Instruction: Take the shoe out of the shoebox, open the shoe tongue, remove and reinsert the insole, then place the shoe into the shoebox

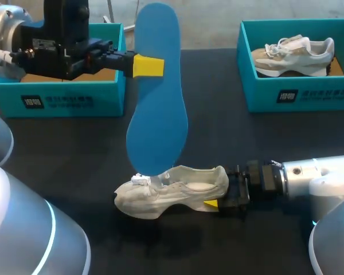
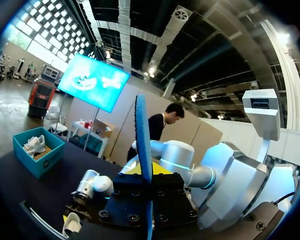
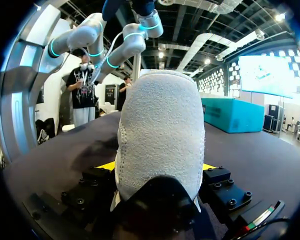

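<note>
Shoe is out of its box, sitting upright on the counter, toe toward the left arm. Right hand is clamped on the heel, one finger each side. My read is that it pins the shoe so it can't slide or roll during insole work.

Left hand is pinched on the insole near its narrow end. It holds it flat-on to the head camera, wide end down by the shoe's opening. Whether they touch, I can't tell. Looks like the insole is out and reinsertion is next.

Materials:
- Heel is fuzzy, suede-like off-white with a rounded back.
- Insole is thin blue foam, edge-on in the left wrist view, stiff enough to hold its shape from one pinch.
- Both boxes are teal cardboard. The empty box sits behind the left arm, and the far box holds a second shoe.
</note>
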`<state>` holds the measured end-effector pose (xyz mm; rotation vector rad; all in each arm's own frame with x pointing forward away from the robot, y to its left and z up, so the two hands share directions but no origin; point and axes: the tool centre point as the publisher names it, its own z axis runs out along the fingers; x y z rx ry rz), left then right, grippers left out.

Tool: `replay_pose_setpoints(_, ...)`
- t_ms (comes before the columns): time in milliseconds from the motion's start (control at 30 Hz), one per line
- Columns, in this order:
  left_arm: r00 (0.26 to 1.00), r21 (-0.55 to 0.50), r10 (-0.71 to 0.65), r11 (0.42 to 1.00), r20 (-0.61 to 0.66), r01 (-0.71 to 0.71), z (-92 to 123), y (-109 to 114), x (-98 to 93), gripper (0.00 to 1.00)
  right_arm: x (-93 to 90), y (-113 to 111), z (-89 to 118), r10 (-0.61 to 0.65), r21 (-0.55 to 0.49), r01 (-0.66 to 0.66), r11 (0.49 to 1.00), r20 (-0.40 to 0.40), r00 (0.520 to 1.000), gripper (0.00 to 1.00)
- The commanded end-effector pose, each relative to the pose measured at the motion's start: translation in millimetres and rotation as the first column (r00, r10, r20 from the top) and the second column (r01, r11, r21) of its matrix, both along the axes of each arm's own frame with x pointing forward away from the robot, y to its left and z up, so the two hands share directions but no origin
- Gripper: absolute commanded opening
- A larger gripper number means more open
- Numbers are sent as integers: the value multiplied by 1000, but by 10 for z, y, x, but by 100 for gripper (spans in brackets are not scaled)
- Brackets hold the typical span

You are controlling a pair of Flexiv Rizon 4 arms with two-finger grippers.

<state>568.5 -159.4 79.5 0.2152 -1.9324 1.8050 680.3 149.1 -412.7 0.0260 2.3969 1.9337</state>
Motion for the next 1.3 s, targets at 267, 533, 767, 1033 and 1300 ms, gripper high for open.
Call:
replay_pose_setpoints(267, 1000, 1, 1, 1000, 0, -1, -7, 4, -10, 0, -17, -9, 23, -6, -7, 6, 1000, 0, 1000, 100)
replay_pose_setpoints(533, 1000, 1, 1, 1000, 0, -1, -7, 4, -10, 0, -17, -132, 95, -7, -33, 7, 999, 8, 1000, 100)
replay_pose_setpoints(767, 1000, 1, 1, 1000, 0, -1, -7, 4, -10, 0, -32, -297, 164, -7, -133, 4, 991, -19, 1000, 100)
replay_pose_setpoints(1033, 1000, 1, 1, 1000, 0, -1, -7, 4, -10, 0, -34, -465, 368, -32, -308, 1, 951, -95, 995, 100)
replay_pose_setpoints(1300, 1000, 1, 1, 1000, 0, -1, -7, 4, -10, 0, -88, -569, 547, -52, -525, -7, 851, -98, 994, 100)
